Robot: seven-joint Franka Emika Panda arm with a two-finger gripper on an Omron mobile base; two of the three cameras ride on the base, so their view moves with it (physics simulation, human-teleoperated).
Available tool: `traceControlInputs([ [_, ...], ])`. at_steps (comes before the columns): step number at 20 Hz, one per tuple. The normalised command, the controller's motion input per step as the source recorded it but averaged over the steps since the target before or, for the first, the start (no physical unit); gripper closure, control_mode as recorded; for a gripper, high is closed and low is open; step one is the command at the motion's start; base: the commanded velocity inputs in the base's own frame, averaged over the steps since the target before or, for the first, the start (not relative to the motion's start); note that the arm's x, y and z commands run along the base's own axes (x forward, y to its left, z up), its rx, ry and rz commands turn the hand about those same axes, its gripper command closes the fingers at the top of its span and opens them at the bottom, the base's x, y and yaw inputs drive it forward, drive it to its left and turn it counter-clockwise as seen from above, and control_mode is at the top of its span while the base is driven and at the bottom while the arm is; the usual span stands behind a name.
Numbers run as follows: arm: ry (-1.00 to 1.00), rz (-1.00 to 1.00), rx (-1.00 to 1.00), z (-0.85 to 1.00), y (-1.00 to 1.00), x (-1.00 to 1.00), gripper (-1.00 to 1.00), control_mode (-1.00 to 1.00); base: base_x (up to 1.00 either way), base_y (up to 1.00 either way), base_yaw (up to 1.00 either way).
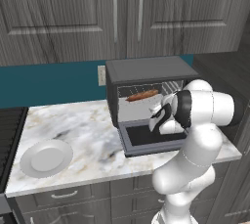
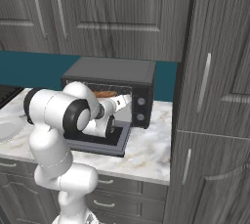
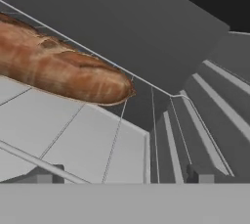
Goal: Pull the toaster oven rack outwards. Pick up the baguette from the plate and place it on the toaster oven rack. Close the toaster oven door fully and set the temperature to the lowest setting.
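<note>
The toaster oven stands on the counter with its door dropped flat. Inside, the golden-brown baguette lies on the wire rack. My gripper is at the oven mouth, just in front of the baguette's end. It is open, its fingertips wide apart with nothing between them. The white plate sits bare on the counter to the left. Two round knobs show on the oven's right front.
The marble counter runs from a dark stove at the left to a tall grey cabinet at the right. Upper cabinets hang over the oven. My own arm blocks much of the oven's right side.
</note>
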Motion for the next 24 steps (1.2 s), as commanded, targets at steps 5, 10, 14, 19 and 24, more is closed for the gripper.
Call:
traceControlInputs([
  [5,0.00,0.00,0.00,0.04,0.00,0.00,-1.00,-1.00,0.00,0.00,0.00],
  [10,0.00,0.00,0.00,0.15,0.00,0.00,-1.00,-1.00,0.00,0.00,0.00],
  [14,0.00,0.00,0.00,0.03,0.00,0.00,-1.00,-1.00,0.00,0.00,0.00],
  [19,0.03,0.03,-0.06,-0.10,0.00,-0.08,-1.00,-1.00,0.00,0.00,0.00],
  [24,0.08,0.03,-0.09,-0.23,0.00,-0.19,-1.00,-1.00,0.00,0.00,0.00],
])
